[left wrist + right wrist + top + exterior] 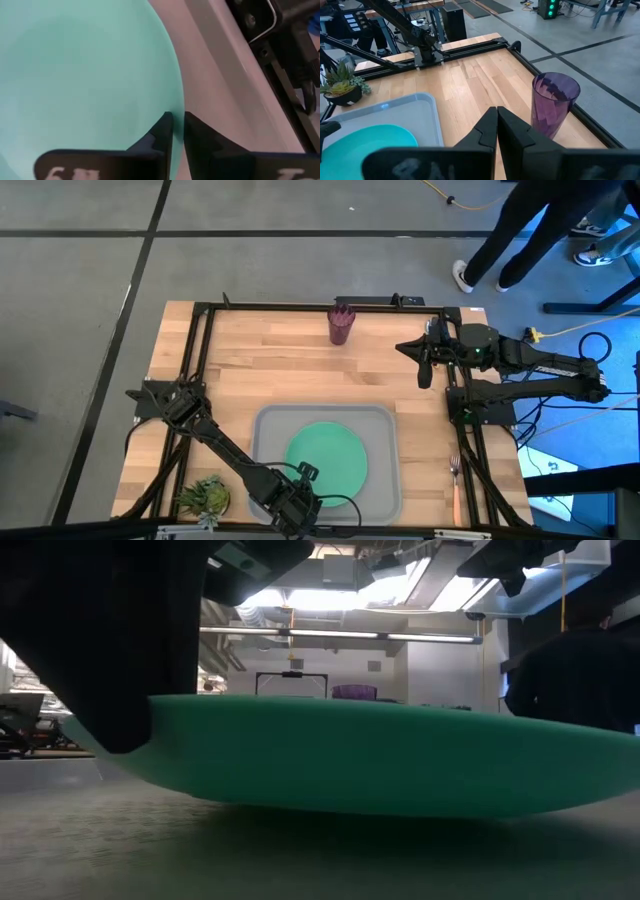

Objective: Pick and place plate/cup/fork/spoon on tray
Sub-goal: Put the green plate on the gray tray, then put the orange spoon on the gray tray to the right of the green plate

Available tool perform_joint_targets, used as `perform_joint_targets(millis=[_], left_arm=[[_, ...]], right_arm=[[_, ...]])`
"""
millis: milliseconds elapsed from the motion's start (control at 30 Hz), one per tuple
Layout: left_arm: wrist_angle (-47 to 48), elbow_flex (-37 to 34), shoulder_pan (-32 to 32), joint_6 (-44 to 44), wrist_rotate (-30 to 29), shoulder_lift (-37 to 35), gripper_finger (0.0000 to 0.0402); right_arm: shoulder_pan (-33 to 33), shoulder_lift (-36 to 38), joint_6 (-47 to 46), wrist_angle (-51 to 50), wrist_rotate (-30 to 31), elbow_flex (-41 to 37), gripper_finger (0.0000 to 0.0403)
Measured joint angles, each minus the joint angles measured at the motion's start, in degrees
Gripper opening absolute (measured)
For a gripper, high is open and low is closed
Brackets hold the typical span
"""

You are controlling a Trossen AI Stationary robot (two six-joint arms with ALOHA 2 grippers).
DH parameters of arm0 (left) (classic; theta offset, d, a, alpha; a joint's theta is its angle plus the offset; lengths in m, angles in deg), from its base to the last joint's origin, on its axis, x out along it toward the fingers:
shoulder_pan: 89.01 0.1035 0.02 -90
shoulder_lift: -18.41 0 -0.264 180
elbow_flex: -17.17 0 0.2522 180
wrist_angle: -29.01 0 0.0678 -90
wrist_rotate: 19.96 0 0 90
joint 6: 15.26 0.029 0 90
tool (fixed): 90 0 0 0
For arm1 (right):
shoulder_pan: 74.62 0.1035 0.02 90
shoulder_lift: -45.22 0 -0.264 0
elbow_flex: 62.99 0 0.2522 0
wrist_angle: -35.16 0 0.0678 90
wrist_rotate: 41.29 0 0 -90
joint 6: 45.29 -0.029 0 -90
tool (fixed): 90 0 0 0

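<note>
The green plate [327, 462] lies inside the light-grey tray [385, 420] at the table's near middle. My left gripper [305, 480] is shut on the plate's near left rim; it also shows in the left wrist view [177, 125]. The purple cup [341, 326] stands upright on the wood at the far edge. My right gripper [425, 365] is shut and empty above the table's right side, right of the cup [554, 102]. The fork [456, 480] lies on the table right of the tray, by the frame rail. I cannot make out the spoon. My left gripper pinches the plate's rim [175, 102] between its two fingers, one over the plate's top face and one on the outer side. The fingers come slanting down from the table's near left. In the low view the plate [380, 755] sits low over the tray; whether it is clear, I cannot tell.
A small potted plant [205, 497] stands at the near left corner. Black frame rails [300, 306] run around the table's far and side edges. A person [530, 230] stands on the floor beyond the far right corner. Bare wood lies between cup and tray.
</note>
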Motion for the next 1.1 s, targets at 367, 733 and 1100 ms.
perform_joint_targets(millis=[367,733,1100], left_arm=[[-0.8,0.0,0.0,-0.6,0.5,0.0,0.0054],[-3.3,0.0,0.0,-7.7,3.1,0.0,0.0056],[6.5,0.0,1.6,-16.0,-2.2,-5.4,0.0054]], right_arm=[[0.0,0.0,0.0,0.0,0.0,0.0,0.0017],[0.0,0.0,0.0,0.0,0.0,0.0,0.0017],[0.0,0.0,7.2,0.1,-10.7,0.0,0.0017]])
